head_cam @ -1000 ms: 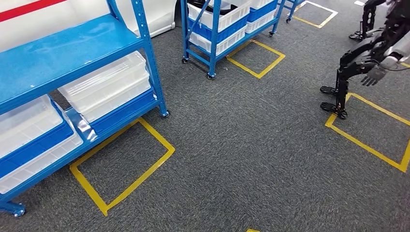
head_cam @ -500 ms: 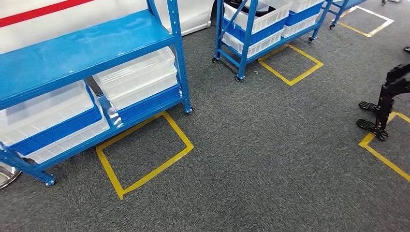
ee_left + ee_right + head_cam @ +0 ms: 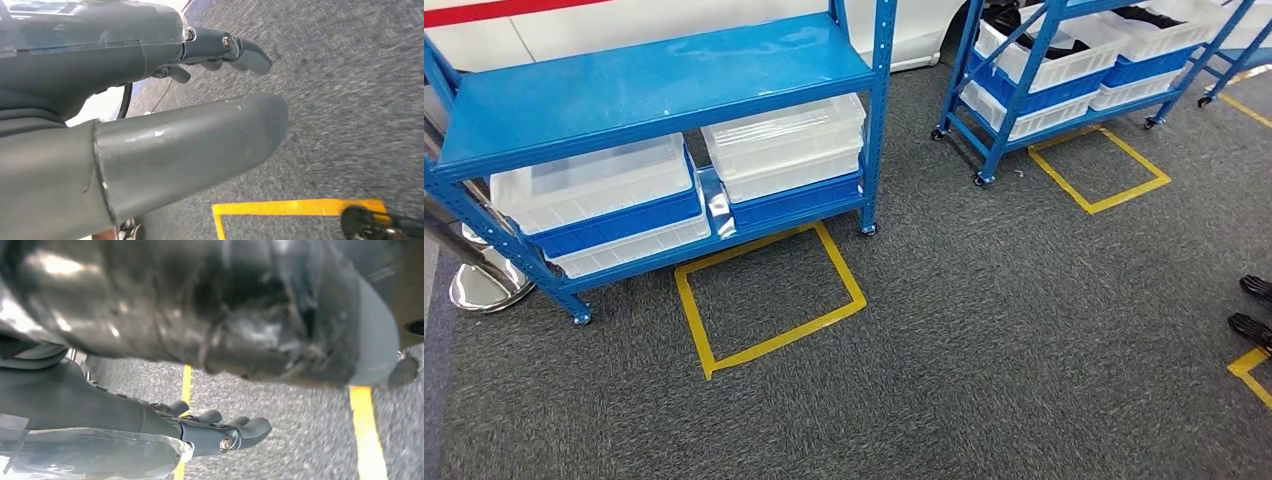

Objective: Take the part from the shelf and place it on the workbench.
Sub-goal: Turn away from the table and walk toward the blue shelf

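Note:
A blue shelf [image 3: 654, 80] on castors stands ahead in the head view, its top board bare. Under that board sit two stacks of three bins, white and blue. A second blue shelf [image 3: 1014, 110] at the back right carries white bins with dark things [image 3: 1014, 18] in them; what they are is too small to tell. My left hand [image 3: 150, 115] hangs over the grey carpet, thumb and fingers [image 3: 240, 50] stretched out, holding nothing. My right hand [image 3: 200, 432] also hangs over the carpet with its fingers apart and nothing in it.
A yellow tape square [image 3: 769, 345] marks the carpet in front of the near shelf, another [image 3: 1104, 170] lies by the far shelf. A chrome post base [image 3: 484, 285] stands at the left edge. Another robot's black feet [image 3: 1254, 310] show at the right edge.
The whole picture has shifted: the camera has turned left, so the near shelf has moved right but still sits in the left half and the other robot's legs have slid off to the right edge.

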`<state>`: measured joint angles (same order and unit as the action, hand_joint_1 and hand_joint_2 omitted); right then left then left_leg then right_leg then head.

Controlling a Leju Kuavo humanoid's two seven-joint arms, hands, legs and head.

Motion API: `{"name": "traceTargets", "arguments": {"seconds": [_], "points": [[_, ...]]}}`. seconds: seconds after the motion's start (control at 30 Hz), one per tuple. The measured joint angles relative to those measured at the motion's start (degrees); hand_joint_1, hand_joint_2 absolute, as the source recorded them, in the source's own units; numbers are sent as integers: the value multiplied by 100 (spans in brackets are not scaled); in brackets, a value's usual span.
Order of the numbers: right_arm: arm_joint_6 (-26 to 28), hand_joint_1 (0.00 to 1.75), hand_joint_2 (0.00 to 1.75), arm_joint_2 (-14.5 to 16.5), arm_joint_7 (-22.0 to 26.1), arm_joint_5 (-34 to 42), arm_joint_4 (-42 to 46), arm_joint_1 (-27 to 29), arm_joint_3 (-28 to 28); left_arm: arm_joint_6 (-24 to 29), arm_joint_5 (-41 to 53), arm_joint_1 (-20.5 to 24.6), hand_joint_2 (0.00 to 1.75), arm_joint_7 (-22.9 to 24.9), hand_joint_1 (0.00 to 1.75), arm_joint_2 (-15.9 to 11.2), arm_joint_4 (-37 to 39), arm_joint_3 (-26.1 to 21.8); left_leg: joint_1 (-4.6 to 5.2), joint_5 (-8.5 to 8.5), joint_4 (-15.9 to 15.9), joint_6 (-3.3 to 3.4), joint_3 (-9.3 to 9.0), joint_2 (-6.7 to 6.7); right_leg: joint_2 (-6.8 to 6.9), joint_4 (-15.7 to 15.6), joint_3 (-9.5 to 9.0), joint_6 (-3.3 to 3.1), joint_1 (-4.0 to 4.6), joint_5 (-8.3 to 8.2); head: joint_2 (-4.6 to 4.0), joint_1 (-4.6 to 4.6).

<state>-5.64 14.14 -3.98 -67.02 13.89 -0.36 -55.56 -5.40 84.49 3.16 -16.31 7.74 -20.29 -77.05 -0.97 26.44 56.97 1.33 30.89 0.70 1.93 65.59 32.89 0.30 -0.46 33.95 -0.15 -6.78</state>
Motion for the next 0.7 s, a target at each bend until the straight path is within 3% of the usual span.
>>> {"name": "traceTargets", "arguments": {"seconds": [0.07,0.1,0.13,0.17,0.23,0.3,0.37,0.43,0.47,0.57,0.6,0.63,0.7], "points": [[0,0,0,-5,-1,-2,-1,13,-5,-1,3,13,0,-11,0,7,-2,0,1,-19,11,24,34,-138,-150,690,332,10,-11,298,0,1],[1,0,0,-9,-1,-3,-1,16,-11,-4,3,14,0,-23,0,10,-2,0,2,-22,19,25,43,-216,-167,845,415,13,-16,296,0,2],[2,0,0,-14,-2,-6,-1,17,-21,-9,3,11,0,-39,0,13,-2,0,2,-22,33,22,47,-295,-178,780,396,11,-23,172,0,1],[4,0,0,-19,-3,-9,-1,19,-32,-15,3,9,0,-57,0,18,-2,0,-1,-17,51,14,47,-364,-193,516,284,5,-31,-40,0,1],[42,0,0,-28,2,-2,-1,19,-55,-28,-13,0,0,-85,0,27,-2,-1,2,12,108,-29,66,-465,-262,-223,-21,-17,-39,-405,0,1],[134,0,0,-29,21,25,1,-2,-83,-50,-54,-10,0,-102,0,31,-3,-5,17,42,140,-103,103,-517,-319,-565,-138,-54,-29,-487,0,2],[209,0,0,-28,37,52,7,-29,-116,-74,-91,-13,0,-120,0,31,-6,-10,16,83,118,-184,109,-537,-309,-585,-144,-123,-23,-461,0,3],[231,0,0,-29,40,68,15,-25,-140,-93,-109,-14,0,-133,0,38,-10,-11,5,179,247,-244,138,-421,-268,-618,-188,-205,-35,-447,0,4],[234,0,0,-30,43,71,17,-12,-153,-98,-115,-9,0,-136,0,42,-13,-11,3,288,470,-264,237,-325,-240,-633,-214,-241,-42,-443,0,4],[238,0,0,-30,62,73,19,31,-197,-103,-119,3,0,-144,0,46,-20,-13,-3,711,1562,-302,843,-141,-153,-637,-283,-290,-16,-370,0,5],[238,0,0,-30,71,73,19,38,-207,-103,-120,-4,0,-146,0,46,-21,-13,-2,723,1769,-301,989,-132,-131,-636,-318,-290,-7,-335,0,6],[238,0,0,-30,79,73,19,42,-211,-103,-120,-18,0,-146,0,47,-21,-13,0,615,1759,-289,1029,-126,-113,-636,-365,-289,1,-296,0,6],[238,0,0,-29,93,73,19,47,-219,-103,-122,-46,0,-146,0,48,-22,-14,25,154,1148,-214,815,-102,-86,-638,-481,-282,16,-204,0,6]]}}
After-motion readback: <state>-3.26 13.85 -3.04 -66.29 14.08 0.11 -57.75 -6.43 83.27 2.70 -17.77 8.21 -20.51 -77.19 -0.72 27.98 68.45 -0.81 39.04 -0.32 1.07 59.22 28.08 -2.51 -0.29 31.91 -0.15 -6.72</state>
